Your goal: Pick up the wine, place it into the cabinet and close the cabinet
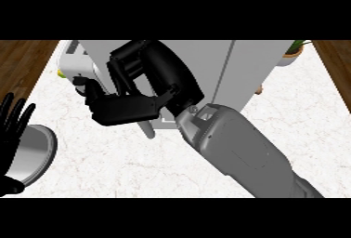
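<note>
The tall grey-white cabinet (226, 69) stands at the back middle of the marble counter. My right hand (130, 109) fills the centre of the view, right in front of the cabinet's left part, its forearm (240, 153) coming up from the lower right. Its fingers (126, 60) are curled over, and I see nothing held between them. A thin grey door edge (148, 130) pokes out below the hand. No wine bottle shows; the hand hides the cabinet's opening. My left hand (12, 135) rests open at the left edge, fingers up.
A round metal plate (34, 153) lies at the left edge beside my left hand. A white object with a yellow-green bit (72, 65) sits at the back left. A potted plant (293, 51) stands at the back right. Wooden floor borders both sides.
</note>
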Robot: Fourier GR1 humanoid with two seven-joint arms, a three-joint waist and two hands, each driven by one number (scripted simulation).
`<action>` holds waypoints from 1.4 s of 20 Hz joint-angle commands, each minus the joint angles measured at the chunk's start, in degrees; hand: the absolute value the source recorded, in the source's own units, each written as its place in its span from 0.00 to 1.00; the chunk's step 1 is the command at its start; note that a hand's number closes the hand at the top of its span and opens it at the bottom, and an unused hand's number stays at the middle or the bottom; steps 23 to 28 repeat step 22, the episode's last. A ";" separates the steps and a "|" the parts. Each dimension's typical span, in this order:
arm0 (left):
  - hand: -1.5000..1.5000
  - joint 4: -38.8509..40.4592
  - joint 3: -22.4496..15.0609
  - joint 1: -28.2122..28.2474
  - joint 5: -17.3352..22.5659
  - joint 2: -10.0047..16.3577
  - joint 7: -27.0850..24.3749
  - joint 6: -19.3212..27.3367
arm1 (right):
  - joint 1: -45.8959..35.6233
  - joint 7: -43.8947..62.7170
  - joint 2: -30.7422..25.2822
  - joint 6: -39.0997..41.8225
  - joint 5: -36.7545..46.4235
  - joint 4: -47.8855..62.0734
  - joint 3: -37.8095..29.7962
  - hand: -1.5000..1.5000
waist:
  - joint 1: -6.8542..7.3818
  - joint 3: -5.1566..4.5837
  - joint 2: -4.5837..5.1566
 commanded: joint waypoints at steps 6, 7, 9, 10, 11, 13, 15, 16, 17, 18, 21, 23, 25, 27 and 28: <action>0.00 -1.69 3.09 -0.47 2.36 0.93 4.89 1.70 | 1.51 -8.81 -0.42 7.09 3.14 12.34 -4.60 1.00 | 0.26 -0.25 0.18; 0.00 4.28 2.95 -3.30 -0.38 0.08 2.02 0.18 | -0.12 -7.88 -2.54 10.11 0.53 12.59 -7.54 1.00 | -0.25 -0.30 0.38; 0.00 1.80 2.50 -3.22 -0.29 -0.06 3.18 1.73 | -1.55 -8.82 -2.97 10.79 0.80 14.96 -8.84 1.00 | 0.05 -0.29 0.40; 0.00 2.26 3.51 -1.81 1.90 0.90 3.87 -0.24 | 3.34 -10.25 -4.11 11.29 1.53 12.63 -7.02 1.00 | -0.22 -0.27 0.30; 0.00 1.27 2.27 -0.72 -0.31 -0.51 1.87 -0.36 | -1.70 -11.02 -3.38 10.79 2.27 17.10 -8.97 1.00 | 0.66 -0.31 0.48; 0.00 2.65 3.32 -2.59 0.46 0.82 2.86 -0.82 | -0.14 -9.51 -5.22 12.32 1.69 14.27 -8.67 1.00 | -0.20 -0.31 0.31; 0.00 3.55 1.60 -3.08 -1.83 -1.51 1.31 0.04 | -0.33 -13.03 -3.90 11.85 3.56 18.43 -8.04 1.00 | 0.19 -0.36 0.75; 0.00 2.27 2.68 -1.99 0.13 0.26 2.41 -1.52 | 0.47 -12.89 -6.70 13.78 2.44 17.43 -9.60 1.00 | 0.32 -0.31 0.60; 0.00 1.13 2.63 -1.63 -0.12 0.08 1.89 -1.50 | 0.11 -13.90 -5.56 12.74 3.18 19.09 -9.46 1.00 | 0.94 -0.31 0.64; 0.00 0.50 0.91 -3.55 -1.57 -1.31 3.16 1.67 | -2.29 -11.74 -5.27 11.31 2.93 17.64 -10.45 1.00 | 0.22 -0.29 0.42; 0.00 1.45 1.42 -3.66 -0.07 -0.12 3.57 -1.53 | -1.13 -13.70 -4.94 13.01 3.19 20.20 -9.74 1.00 | 0.67 -0.32 0.62; 0.00 2.53 1.06 -4.97 -1.50 -1.45 2.93 0.69 | 1.34 -15.21 -6.43 15.05 2.34 18.61 -9.90 1.00 | -0.31 -0.29 0.69; 0.00 2.53 1.06 -4.97 -1.50 -1.45 2.93 0.69 | 1.34 -15.21 -6.43 15.05 2.34 18.61 -9.90 1.00 | -0.31 -0.29 0.69; 0.00 2.53 1.06 -4.97 -1.50 -1.45 2.93 0.69 | 1.34 -15.21 -6.43 15.05 2.34 18.61 -9.90 1.00 | -0.31 -0.29 0.69; 0.00 2.53 1.06 -4.97 -1.50 -1.45 2.93 0.69 | 1.34 -15.21 -6.43 15.05 2.34 18.61 -9.90 1.00 | -0.31 -0.29 0.69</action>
